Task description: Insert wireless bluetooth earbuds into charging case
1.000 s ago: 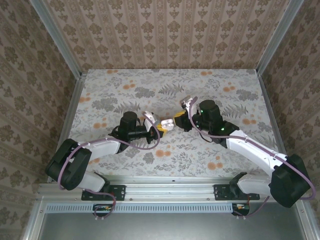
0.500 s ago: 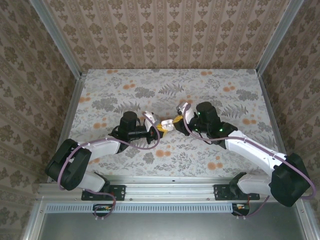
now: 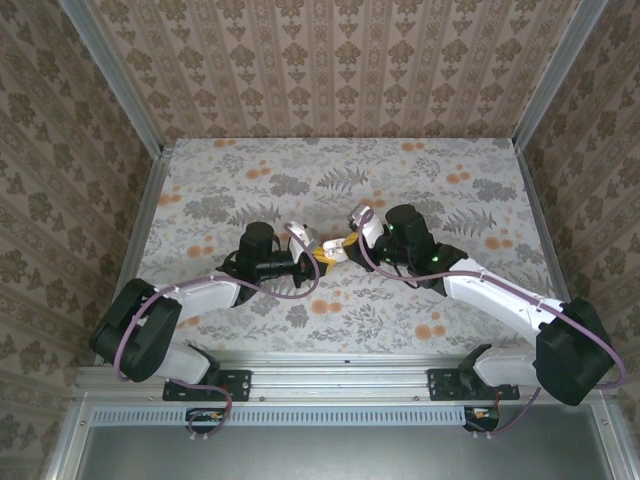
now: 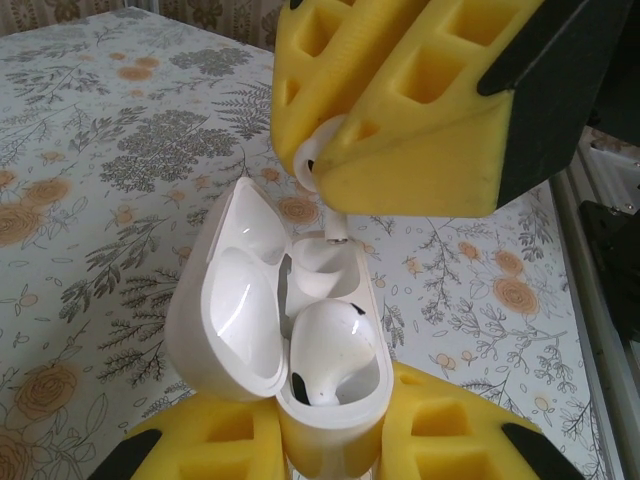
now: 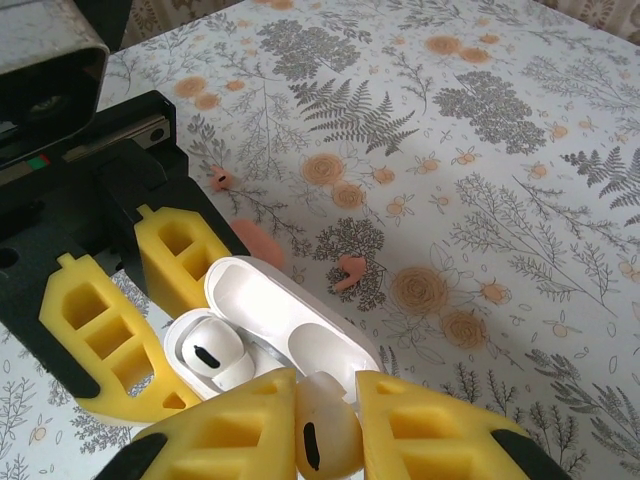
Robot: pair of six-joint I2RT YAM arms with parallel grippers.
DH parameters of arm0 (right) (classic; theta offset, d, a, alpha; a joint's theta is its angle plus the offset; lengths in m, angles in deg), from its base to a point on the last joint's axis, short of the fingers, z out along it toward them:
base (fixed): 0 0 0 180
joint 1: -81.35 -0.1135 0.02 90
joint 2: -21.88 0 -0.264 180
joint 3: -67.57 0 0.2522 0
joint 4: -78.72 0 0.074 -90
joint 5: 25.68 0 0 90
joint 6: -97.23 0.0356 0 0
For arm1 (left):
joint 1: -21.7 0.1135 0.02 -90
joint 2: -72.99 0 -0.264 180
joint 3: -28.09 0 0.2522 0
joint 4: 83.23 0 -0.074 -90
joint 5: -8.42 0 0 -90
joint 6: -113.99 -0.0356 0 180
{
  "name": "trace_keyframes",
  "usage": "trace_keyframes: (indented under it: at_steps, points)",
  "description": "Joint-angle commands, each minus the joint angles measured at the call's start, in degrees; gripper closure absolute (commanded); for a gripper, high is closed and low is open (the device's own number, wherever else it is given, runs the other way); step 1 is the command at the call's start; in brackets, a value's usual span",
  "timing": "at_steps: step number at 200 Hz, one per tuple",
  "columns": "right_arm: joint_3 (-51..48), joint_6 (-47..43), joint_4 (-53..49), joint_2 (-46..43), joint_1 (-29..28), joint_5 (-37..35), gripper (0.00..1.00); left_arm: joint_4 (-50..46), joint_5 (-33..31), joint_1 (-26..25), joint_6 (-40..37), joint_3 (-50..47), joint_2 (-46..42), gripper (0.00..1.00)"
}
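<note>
From the top camera I see the two arms meeting near the middle of the floral table [image 3: 420,170]. The left gripper [image 3: 318,255] and the right gripper [image 3: 347,243] are nose to nose, and the small charging case [image 3: 330,249] is a white speck between their yellow fingers. It is too small here for me to make out detail.

On the left wrist camera, my left gripper [image 4: 330,440] is clamped on the base of the charging case [image 4: 250,320], a glossy white rounded shell. Its lid is hinged open to the left. A seated earbud [image 4: 330,360] sits in the nearer socket, white with a dark oval spot. The right gripper [image 4: 340,140] comes in from above, pinched on a white earbud [image 4: 308,160]. That earbud's stem points down and its tip is right at the mouth of the farther socket. I cannot tell whether the tip touches.

On the right wrist camera, my right gripper [image 5: 325,420] is squeezed on the white earbud [image 5: 325,440], which shows a dark slit on its face. The open charging case [image 5: 300,340] lies just beyond it, with the seated earbud [image 5: 210,355] in its left socket. The left gripper [image 5: 150,300] grips the case from the left. Two coral-pink buds [image 5: 352,270] lie loose on the table [image 5: 520,200] beyond the case, well apart from each other.
</note>
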Motion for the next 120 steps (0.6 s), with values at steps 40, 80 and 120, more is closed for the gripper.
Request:
trace_keyframes:
  at_steps: [40, 80, 120]
  points:
    - [2.0, -2.9, 0.1, 0.7, -1.3, -1.4, 0.82, 2.9, 1.7, 0.5, 1.7, 1.5, -1.3, 0.84]
    - [2.2, -4.3, -0.8, 1.0, -1.7, -2.5, 0.82, 3.6, 1.8, 0.5, 2.3, 1.5, -1.7, 0.84]
    - [3.0, -6.9, -2.4, 1.2, -2.2, -5.5, 0.82, 3.3, 1.9, 0.5, 2.1, 1.7, -2.5, 0.84]
